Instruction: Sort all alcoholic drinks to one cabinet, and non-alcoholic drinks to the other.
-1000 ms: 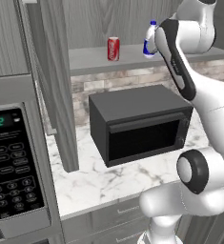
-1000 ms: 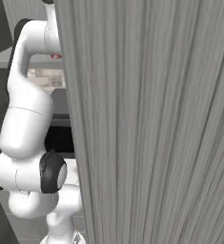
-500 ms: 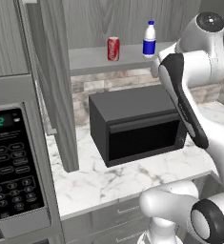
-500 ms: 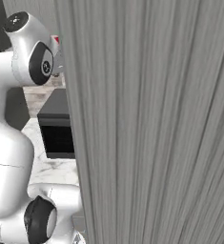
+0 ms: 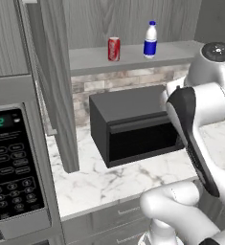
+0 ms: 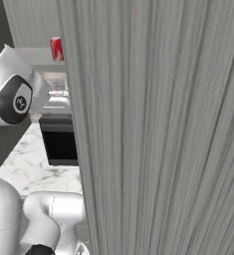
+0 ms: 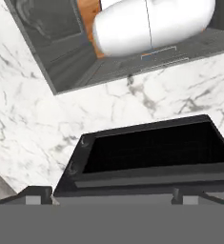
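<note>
Non-alcoholic drinks stand side by side on the open cabinet shelf [image 5: 133,60]: the red soda can [image 5: 114,49] at about 12 o'clock in the left base view and the white plastic bottle [image 5: 151,40] with its blue cap and blue label just at its 3 o'clock, apart from it. White lettering runs down the can, too small to read; the bottle's label cannot be read either. The can [image 6: 56,49] also shows at 11 o'clock in the right base view, beside the edge of a grey cabinet door [image 6: 158,124].

Below the shelf, a dark toaster oven [image 5: 133,127] sits on the marble counter [image 5: 99,179]. The arm is folded back from the shelf, its dark-jointed forearm slanting down across the oven's right end at 3 o'clock in the left base view. The hand looks down on the oven [image 7: 151,157] and the counter [image 7: 37,114]; the gripper [image 7: 113,198] stands with its jaws wide apart, empty.

At 8 o'clock in the left base view, a microwave [image 5: 16,172] shows green digits reading "32" above its keypad.
</note>
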{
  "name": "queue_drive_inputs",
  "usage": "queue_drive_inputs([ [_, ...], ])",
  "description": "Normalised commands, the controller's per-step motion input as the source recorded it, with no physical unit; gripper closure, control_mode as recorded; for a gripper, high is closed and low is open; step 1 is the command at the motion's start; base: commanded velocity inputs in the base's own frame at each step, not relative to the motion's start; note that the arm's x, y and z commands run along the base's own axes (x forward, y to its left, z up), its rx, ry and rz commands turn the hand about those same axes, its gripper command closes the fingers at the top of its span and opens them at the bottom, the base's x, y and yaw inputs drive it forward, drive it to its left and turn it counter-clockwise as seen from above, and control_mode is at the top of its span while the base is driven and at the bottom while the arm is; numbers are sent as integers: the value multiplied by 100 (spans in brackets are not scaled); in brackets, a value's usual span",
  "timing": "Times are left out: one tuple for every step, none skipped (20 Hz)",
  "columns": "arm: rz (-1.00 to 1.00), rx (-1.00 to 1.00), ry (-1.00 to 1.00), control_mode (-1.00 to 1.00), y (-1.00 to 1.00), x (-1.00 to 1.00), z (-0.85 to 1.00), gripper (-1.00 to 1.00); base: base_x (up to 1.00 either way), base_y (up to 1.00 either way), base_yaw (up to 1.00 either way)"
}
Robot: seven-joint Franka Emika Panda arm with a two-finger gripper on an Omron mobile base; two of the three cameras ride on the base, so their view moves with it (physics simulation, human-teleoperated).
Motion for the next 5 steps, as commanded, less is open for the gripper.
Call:
queue_drive_inputs([
  [-13,6,22,-100,0,-100,-96,-100,0,0,0],
  [-12,6,22,-100,0,-94,-100,-100,0,0,0],
  [-12,4,21,-100,0,-84,-100,-100,0,0,0],
  [-10,5,21,-100,0,-70,-94,-100,0,0,0],
  [-10,6,18,-100,-1,-69,-90,-100,0,0,0],
])
